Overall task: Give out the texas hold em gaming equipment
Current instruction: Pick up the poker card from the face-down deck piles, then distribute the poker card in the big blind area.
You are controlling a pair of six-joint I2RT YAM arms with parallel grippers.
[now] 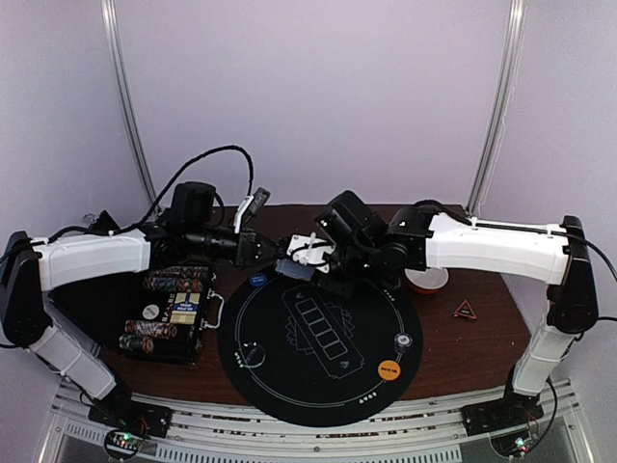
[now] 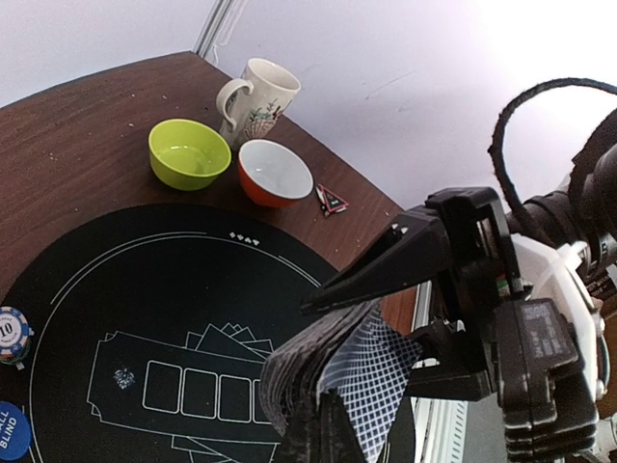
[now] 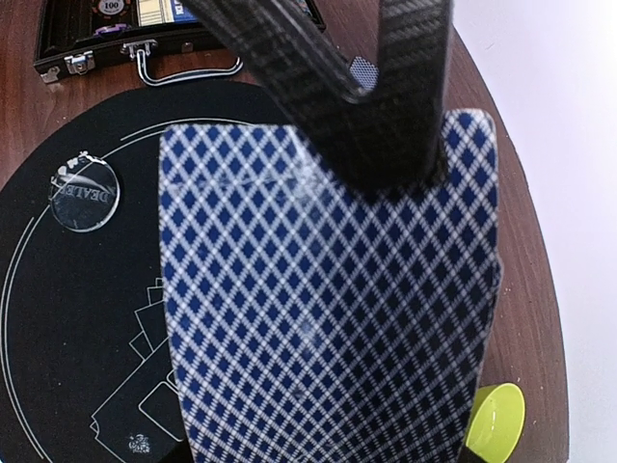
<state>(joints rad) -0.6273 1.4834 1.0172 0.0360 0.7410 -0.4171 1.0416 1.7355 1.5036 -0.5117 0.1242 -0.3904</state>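
- In the right wrist view most of the frame is filled by the blue diamond back of the deck of cards [image 3: 328, 318], so much of the round mat [image 3: 67, 318] is hidden behind it.
- Only a sliver of the green bowl [image 3: 496, 420] is seen past the deck at the lower right, and the case [image 3: 145, 29] is cut off by the top edge.
- In the overhead view the green bowl and the mug [image 2: 256, 101] are covered by the right arm; just the orange bowl [image 1: 426, 280] shows beside it.
- In the left wrist view the blue disc [image 2: 10, 429] and the numbered chip [image 2: 10, 333] are cut off by the left edge.
- The print on the red triangle [image 1: 466, 310], at the right on the tabletop [image 1: 463, 347], cannot be read.
- The deck is held above the far edge of the mat, at the centre of the overhead view, clamped in the right claw [image 3: 386, 135] with its jaws partly spread around the stack, which is fanned.
- The left claw [image 2: 323, 424] is pressed together at the bottom of its own view; a single card [image 2: 371, 386] at the outside of the fan looks pinched between its tips, though the contact is hard to make out.
- A clear disc [image 3: 85, 195] and an orange disc [image 1: 388, 367] lie on the mat.
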